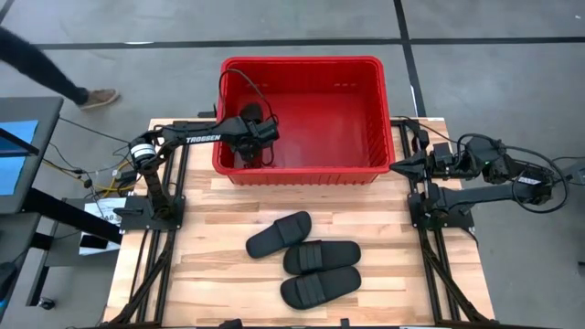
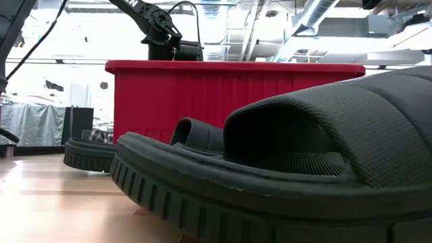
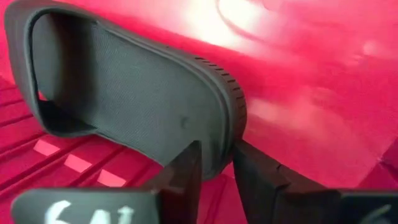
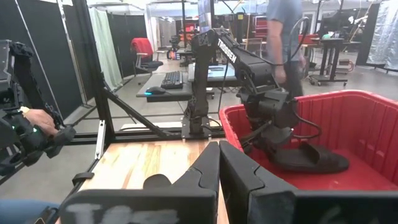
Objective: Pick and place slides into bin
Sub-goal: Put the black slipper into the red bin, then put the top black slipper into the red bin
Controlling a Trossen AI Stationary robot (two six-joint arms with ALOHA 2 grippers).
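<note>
The red bin (image 1: 302, 114) stands at the table's far middle. My left gripper (image 3: 217, 177) is inside it, near its left wall, shut on one black slide (image 3: 137, 93), which also shows in the right wrist view (image 4: 308, 158). Three more black slides (image 1: 279, 233), (image 1: 322, 257), (image 1: 320, 288) lie flat on their soles on the wooden table in front of the bin. My right gripper (image 4: 219, 168) waits shut and empty at the table's right edge (image 1: 411, 164). My left gripper pinches the rim of the slide's sole (image 3: 219, 163) at the end away from the strap. One finger is on the footbed and one on the underside. The fingers slant down from the bin's left side. The slide lies about level, low in the bin; whether it touches the floor I cannot tell.
The bin's walls (image 2: 229, 101) rise well above the table. A person (image 4: 286, 37) stands in the room beyond the table's left side, and a shoe (image 1: 96, 96) shows on the floor at the far left. Bare wood (image 1: 201, 274) lies to the left of the three slides.
</note>
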